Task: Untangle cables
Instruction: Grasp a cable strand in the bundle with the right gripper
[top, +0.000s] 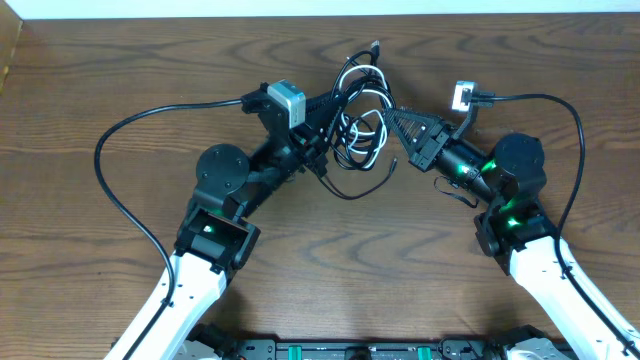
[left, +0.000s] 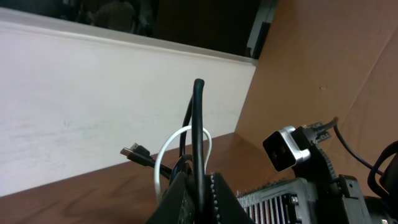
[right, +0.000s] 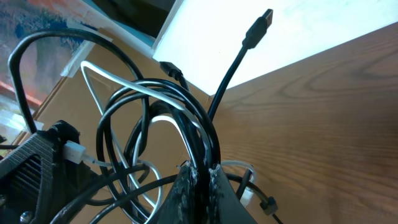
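Observation:
The cables (top: 358, 112), several black cords and one white, hang knotted together above the table's middle between my two arms. My left gripper (top: 328, 118) reaches in from the left. In the left wrist view that gripper (left: 200, 182) is shut on a black cable (left: 199, 124) that rises straight up from the jaws, with a white loop (left: 163, 158) behind it. My right gripper (top: 398, 128) comes in from the right. Seen from its wrist, the right gripper (right: 200, 173) is shut on a bundle of black cables (right: 196, 127); a white cord (right: 118, 81) and a plug end (right: 258, 28) stick out beyond.
Thick black arm wires arc over the table at the left (top: 120, 150) and the right (top: 572, 125). A pale wall (left: 93, 93) runs along the wooden table's (top: 100, 80) far edge. The right arm's wrist camera (left: 286, 148) sits close to the right gripper.

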